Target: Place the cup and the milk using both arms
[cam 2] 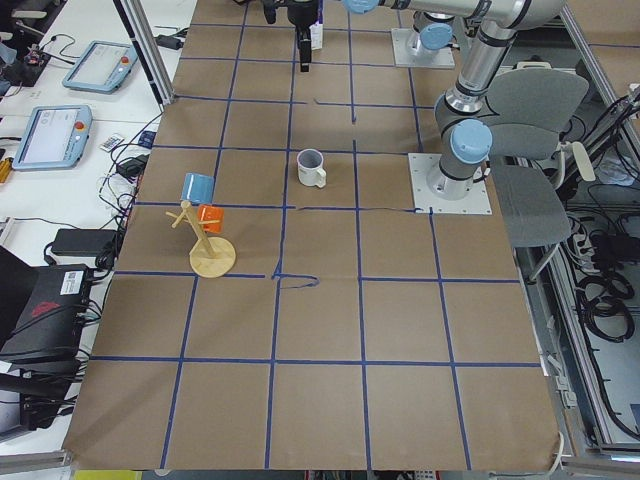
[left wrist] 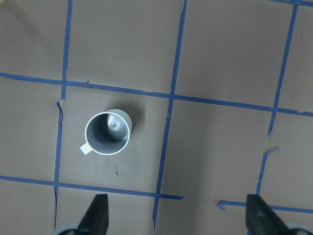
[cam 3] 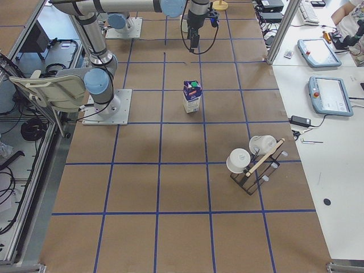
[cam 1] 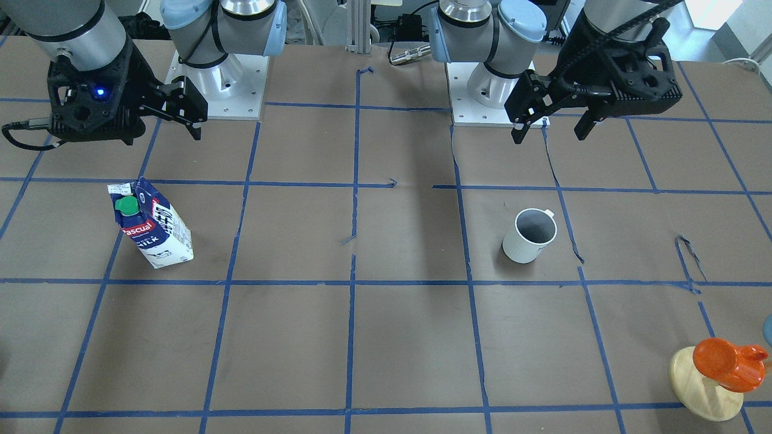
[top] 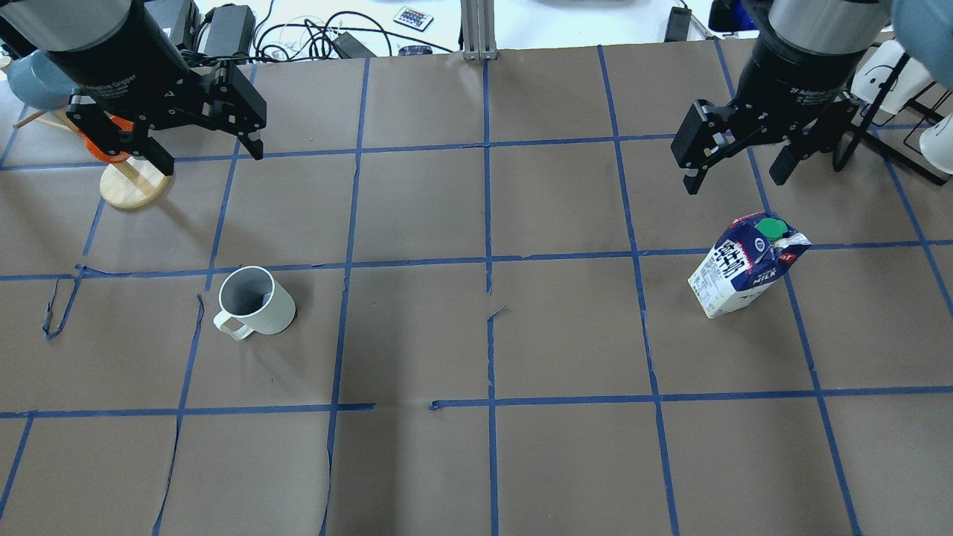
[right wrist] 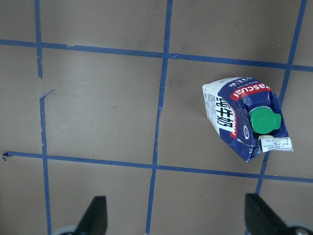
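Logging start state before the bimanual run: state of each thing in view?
cup: upright on table, empty, not held.
milk: upright on table, green cap on, not held.
left gripper: open, empty, above the table.
right gripper: open, empty, above the table.
orange mug: hung on wooden stand.

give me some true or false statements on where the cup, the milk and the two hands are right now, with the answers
1. The cup stands upright on the table. True.
2. The left hand is shut on the cup. False: it is open, holds nothing and hangs clear of the cup.
3. The milk carton stands upright with its green cap on. True.
4. The cup and the milk carton touch each other. False: they stand far apart, the cup on the left arm's side and the carton on the right arm's side.
5. The right hand is open and holds nothing. True.
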### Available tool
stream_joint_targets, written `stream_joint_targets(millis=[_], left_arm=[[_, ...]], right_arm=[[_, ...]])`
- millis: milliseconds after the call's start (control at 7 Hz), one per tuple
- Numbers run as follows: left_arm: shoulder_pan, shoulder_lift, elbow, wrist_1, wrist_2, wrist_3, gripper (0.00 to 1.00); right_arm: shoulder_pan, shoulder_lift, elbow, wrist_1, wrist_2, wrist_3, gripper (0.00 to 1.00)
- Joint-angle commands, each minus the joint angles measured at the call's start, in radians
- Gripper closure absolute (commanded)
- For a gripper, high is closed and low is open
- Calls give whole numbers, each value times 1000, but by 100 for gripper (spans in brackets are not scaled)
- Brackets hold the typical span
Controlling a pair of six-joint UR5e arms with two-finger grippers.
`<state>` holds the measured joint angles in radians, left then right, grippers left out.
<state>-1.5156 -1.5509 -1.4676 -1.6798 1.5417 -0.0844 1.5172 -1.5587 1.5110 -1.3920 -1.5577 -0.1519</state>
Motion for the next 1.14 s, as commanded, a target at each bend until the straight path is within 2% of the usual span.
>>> stream_joint_targets(millis=[0,714,857,1000], left_arm=[[0,0,-4,0,0,0,0],[2,-3,-10,-9,15,2,0],[3,-23,-26,9,20,9,0],[6,-43,-61,59,24,96,0]], right_arm=[[0,0,0,-1,1,0,0],[-5,2,2,-2,4,-5,0],[-12,2,2,-11,-1,-6,0],[-28,11,8,-27,-5,-33,0]])
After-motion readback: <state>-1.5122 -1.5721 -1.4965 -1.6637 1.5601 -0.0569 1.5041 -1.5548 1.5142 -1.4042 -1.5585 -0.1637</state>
